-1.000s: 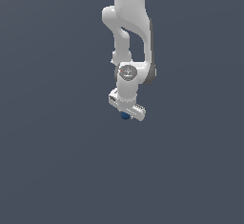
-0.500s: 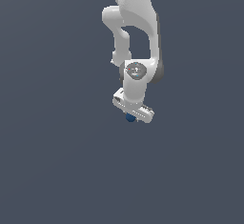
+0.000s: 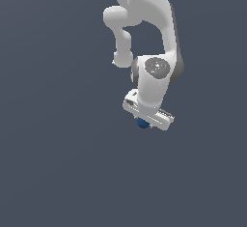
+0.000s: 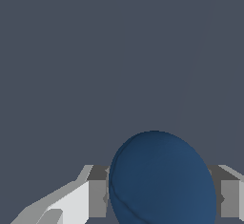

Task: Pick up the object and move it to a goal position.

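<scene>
The small dark blue ball [image 3: 143, 123] peeks out from under the white gripper [image 3: 144, 122] in the exterior view, mostly hidden by the hand. In the wrist view the ball [image 4: 162, 182] fills the space between the two fingers [image 4: 96, 197], which press on it from both sides. The gripper is shut on the ball and holds it above the grey floor. The white arm [image 3: 144, 37] reaches down from the top of the exterior view.
A plain dark grey floor [image 3: 58, 173] lies all around the arm. No other object, container or edge shows in either view.
The arm has moved toward the exterior view's right and slightly down, carrying the ball in the shut gripper.
</scene>
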Available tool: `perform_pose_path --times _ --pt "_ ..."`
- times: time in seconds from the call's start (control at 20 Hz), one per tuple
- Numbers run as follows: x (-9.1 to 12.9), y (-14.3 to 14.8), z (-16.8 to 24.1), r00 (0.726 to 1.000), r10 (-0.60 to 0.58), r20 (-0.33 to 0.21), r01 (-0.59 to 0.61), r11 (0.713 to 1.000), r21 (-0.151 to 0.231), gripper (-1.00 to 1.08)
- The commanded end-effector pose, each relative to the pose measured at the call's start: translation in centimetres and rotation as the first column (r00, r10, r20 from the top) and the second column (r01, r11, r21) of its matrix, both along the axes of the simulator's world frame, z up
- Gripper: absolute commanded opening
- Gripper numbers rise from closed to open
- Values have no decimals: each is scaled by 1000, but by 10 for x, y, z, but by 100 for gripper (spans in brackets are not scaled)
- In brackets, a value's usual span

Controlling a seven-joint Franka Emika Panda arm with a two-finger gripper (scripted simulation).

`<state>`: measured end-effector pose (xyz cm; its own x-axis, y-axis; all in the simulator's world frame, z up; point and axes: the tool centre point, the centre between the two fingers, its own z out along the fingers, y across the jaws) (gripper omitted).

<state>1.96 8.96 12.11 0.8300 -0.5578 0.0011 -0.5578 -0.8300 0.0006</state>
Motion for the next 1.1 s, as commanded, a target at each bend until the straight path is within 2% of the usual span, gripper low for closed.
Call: perform_pose_path --times 0.0,0.55,1.05 --pt "13 10 13 1000 -1 0 1 1000 0 -100" --pt "61 46 58 1000 -1 0 1 1000 0 -100" --pt "94 69 87 1000 -1 0 1 1000 1 -100"
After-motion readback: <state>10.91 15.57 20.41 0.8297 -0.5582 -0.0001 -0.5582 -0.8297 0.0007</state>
